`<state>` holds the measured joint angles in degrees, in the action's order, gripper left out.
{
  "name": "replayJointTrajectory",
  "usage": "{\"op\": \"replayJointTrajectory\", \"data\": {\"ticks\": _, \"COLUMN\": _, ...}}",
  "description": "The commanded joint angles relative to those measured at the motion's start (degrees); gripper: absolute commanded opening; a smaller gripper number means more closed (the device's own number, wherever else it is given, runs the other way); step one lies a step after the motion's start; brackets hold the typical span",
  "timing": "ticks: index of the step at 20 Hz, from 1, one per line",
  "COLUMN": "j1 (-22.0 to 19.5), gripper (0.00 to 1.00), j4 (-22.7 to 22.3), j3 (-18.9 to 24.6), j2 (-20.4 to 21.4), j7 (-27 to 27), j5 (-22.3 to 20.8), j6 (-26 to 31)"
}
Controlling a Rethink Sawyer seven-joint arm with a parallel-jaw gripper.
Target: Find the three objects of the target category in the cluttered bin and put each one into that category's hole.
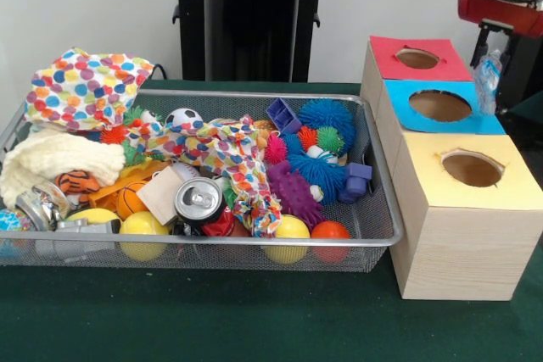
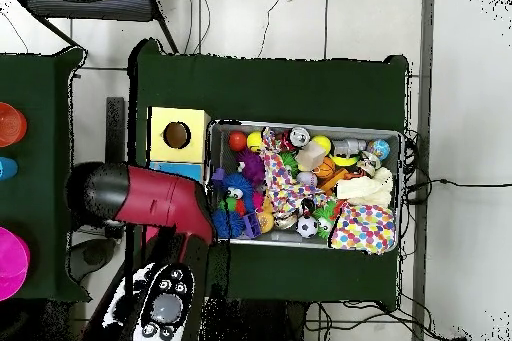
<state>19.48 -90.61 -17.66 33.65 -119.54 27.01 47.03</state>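
The bin point(image 1: 254, 96) is a silver mesh basket on the green table, heaped with toys, balls and cloth. It also shows in the overhead view point(image 2: 304, 125). The hole point(image 1: 417, 58) is in the red top of the far wooden box, right of the bin, and looks empty. My gripper point(image 1: 489, 64) hangs just right of the red and blue boxes, level with their tops. A crinkled clear bluish thing point(image 1: 487, 82) shows at it. In the overhead view the red arm point(image 2: 150, 200) hides the red box and the gripper.
A blue-topped box point(image 1: 441, 108) and a yellow-topped box point(image 1: 471, 171) stand in a row nearer the camera. The bin holds a soda can point(image 1: 199, 199), a soccer ball point(image 1: 182, 116), yellow balls point(image 1: 142, 225), spiky balls point(image 1: 327, 114), purple blocks point(image 1: 282, 114) and spotted cloth point(image 1: 85, 86).
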Motion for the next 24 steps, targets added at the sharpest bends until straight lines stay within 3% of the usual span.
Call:
{"op": "replayJointTrajectory", "data": {"ticks": 1, "j1": -0.7, "gripper": 0.0, "j4": -5.3, "j3": -0.9, "j2": 0.6, "j7": -12.1, "j5": -2.7, "j6": 1.3}}
{"op": "replayJointTrajectory", "data": {"ticks": 6, "j1": -1.3, "gripper": 0.0, "j4": -8.0, "j3": -1.6, "j2": 1.9, "j7": -10.2, "j5": -2.8, "j6": -0.1}}
{"op": "replayJointTrajectory", "data": {"ticks": 14, "j1": -3.1, "gripper": 0.0, "j4": -5.4, "j3": -1.2, "j2": -0.1, "j7": -8.4, "j5": -2.9, "j6": -0.2}}
{"op": "replayJointTrajectory", "data": {"ticks": 24, "j1": -4.3, "gripper": 0.0, "j4": -8.7, "j3": 1.9, "j2": -1.2, "j7": -7.6, "j5": -1.3, "j6": -4.8}}
